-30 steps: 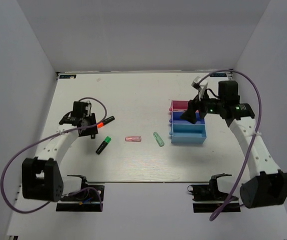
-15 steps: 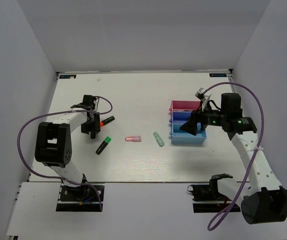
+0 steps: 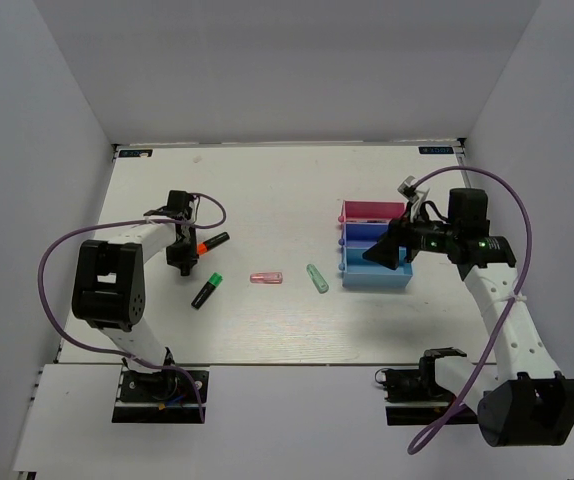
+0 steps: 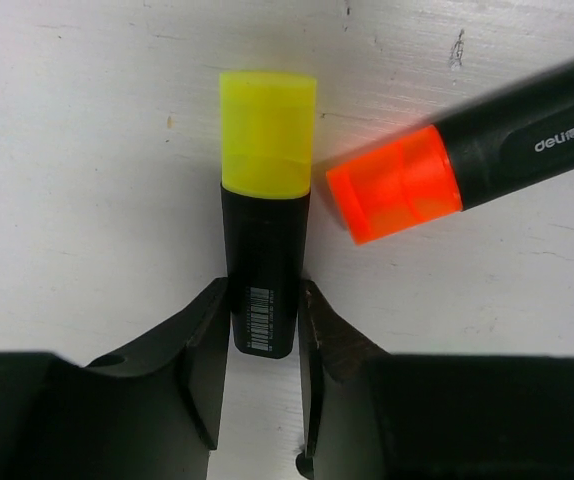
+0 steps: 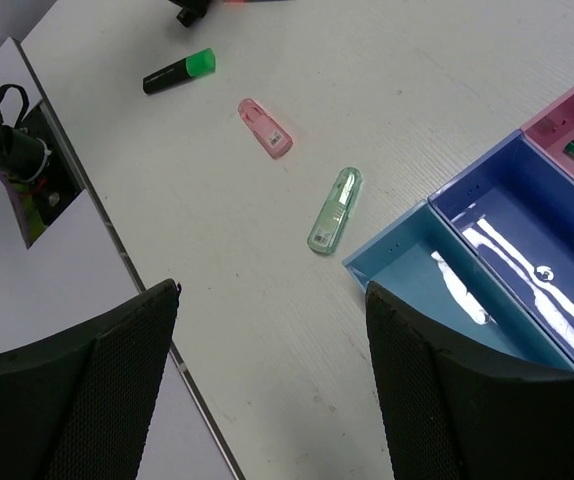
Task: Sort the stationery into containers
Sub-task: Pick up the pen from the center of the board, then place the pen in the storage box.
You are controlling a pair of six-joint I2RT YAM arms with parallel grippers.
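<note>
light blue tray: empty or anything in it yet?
Empty as far as visible: right wrist view shows only glare inside the light blue tray; its near end is hidden.

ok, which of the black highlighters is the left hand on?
The yellow-capped highlighter: its black barrel sits between the fingers of the left hand. The orange-capped highlighter lies angled beside it, ungripped; the green-capped highlighter lies apart.
</note>
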